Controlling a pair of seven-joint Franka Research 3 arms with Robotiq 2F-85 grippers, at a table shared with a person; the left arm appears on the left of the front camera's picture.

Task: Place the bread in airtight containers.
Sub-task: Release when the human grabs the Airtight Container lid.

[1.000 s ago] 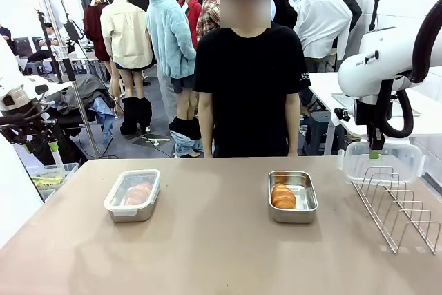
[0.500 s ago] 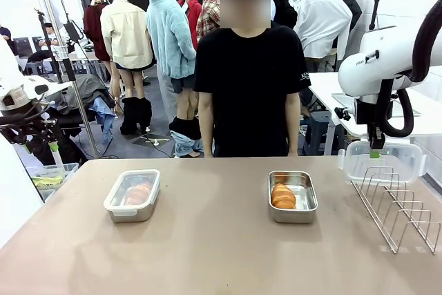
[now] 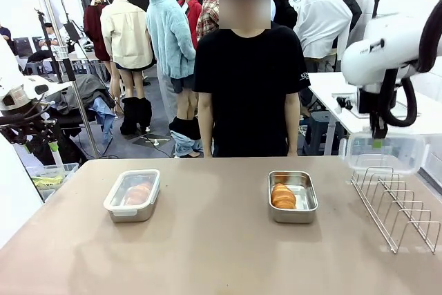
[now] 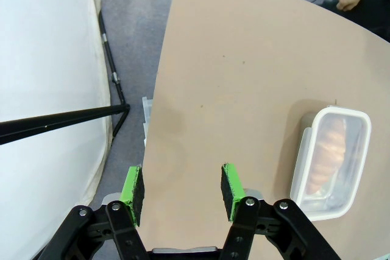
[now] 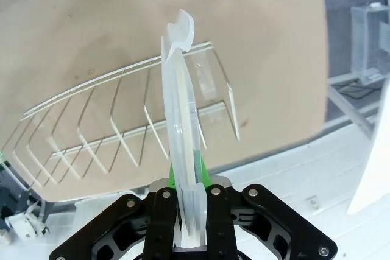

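The big brown table is in front of me, and a person stands at its far side, hands down. On my right sits a wire rack. Two steel tins sit on the table. The left tin already has a clear lid on it, and I see a golden roll through that lid. The open tin sits near the middle, a bit to my right, with another roll lying in it and no lid on top. Its long side runs from me toward the person. My right gripper is pinched tight on the clear lid, holding it by its top edge so it hangs upright above the far end of the rack. In my right wrist view the lid stands thin and on edge between my fingers, with the rack below it. The open tin lies to the left of this lid and lower down, so I think I must carry the lid left and turn it flat to fit. My right arm is much nearer that tin. My left gripper hangs off the left edge of the table with its fingers apart and nothing in it, near the closed tin.
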